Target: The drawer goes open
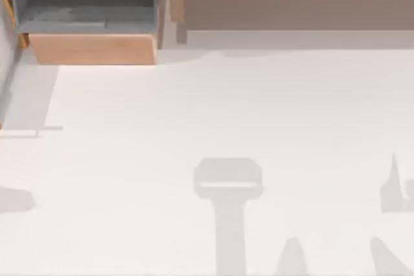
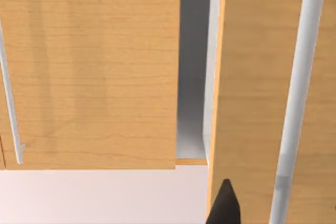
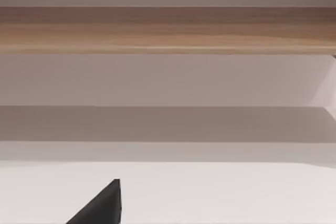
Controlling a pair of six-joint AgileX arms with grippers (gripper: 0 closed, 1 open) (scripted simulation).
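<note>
- Drawer front stands forward of the neighbouring front.
- Left gripper is near its bar handle; finger state unclear.
- Right gripper is over the table; finger state unclear.

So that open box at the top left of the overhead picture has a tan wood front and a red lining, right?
Not red: the top view shows the box lined in grey. Its front is tan wood, as you say.
</note>
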